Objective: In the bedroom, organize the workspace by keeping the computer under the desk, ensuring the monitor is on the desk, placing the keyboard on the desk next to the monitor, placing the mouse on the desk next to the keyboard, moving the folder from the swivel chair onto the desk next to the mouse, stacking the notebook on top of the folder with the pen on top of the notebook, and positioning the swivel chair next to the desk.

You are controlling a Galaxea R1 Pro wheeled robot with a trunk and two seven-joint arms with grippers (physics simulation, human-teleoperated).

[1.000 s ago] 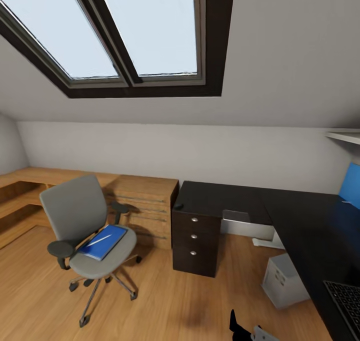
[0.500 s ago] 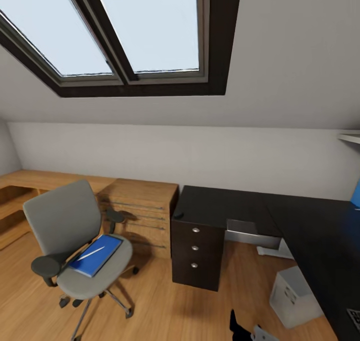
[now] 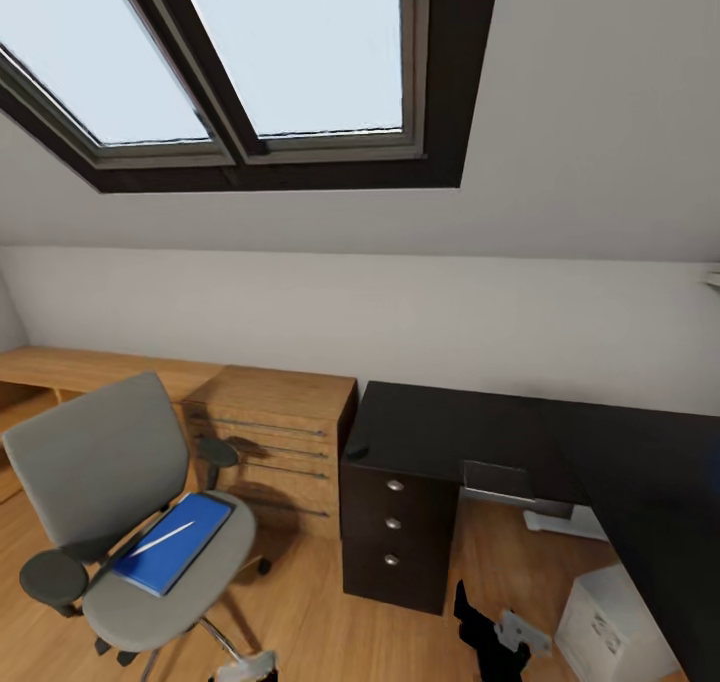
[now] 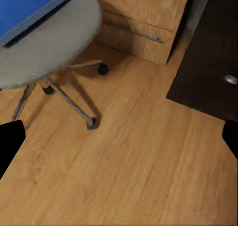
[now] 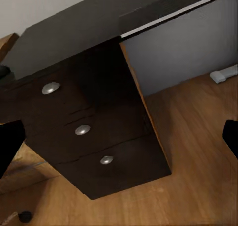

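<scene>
Folder point(image 3: 168, 556): laid flat on swivel chair point(image 3: 100, 482) seat, beside wooden dresser point(image 3: 275, 442). Mouse point(image 3: 356, 451): at desk point(image 3: 450, 427) corner. Computer point(image 3: 610, 632): on floor under desk. Both grippers' fingers: spread open, nothing held

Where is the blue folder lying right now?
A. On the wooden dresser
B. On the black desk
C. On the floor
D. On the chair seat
D: the folder lies flat on the grey seat of the chair, with a thin white pen-like object on top.
</scene>
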